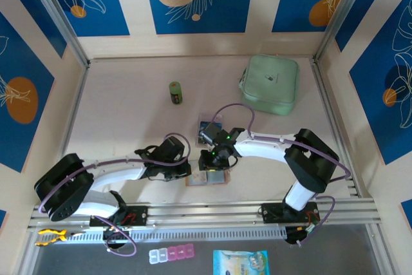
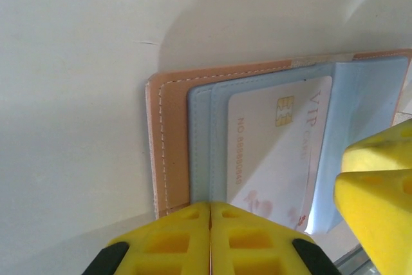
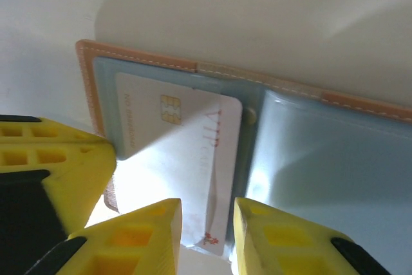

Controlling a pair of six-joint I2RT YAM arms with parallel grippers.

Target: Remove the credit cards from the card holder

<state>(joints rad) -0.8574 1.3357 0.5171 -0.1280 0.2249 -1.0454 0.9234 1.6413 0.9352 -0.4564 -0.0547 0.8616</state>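
Note:
The salmon-pink card holder (image 2: 168, 140) lies open flat on the table, its greyish clear pockets (image 3: 335, 165) facing up. A white credit card (image 2: 273, 152) with a gold chip and red "VIP" lettering sits partly out of a pocket. My left gripper (image 2: 210, 209) is shut, its yellow tips pressed together on the holder's near edge. My right gripper (image 3: 207, 227) is open a little, its two fingers either side of the white card's (image 3: 187, 152) free end. From above, both grippers (image 1: 188, 170) (image 1: 215, 164) meet over the holder (image 1: 207, 178). A bluish card (image 1: 207, 125) lies on the table behind them.
A small green bottle (image 1: 175, 92) stands mid-table and a mint-green zip pouch (image 1: 270, 84) lies at the back right. Below the rail sit a pill box (image 1: 171, 254), a blue packet (image 1: 240, 262) and a yellow tool (image 1: 51, 235).

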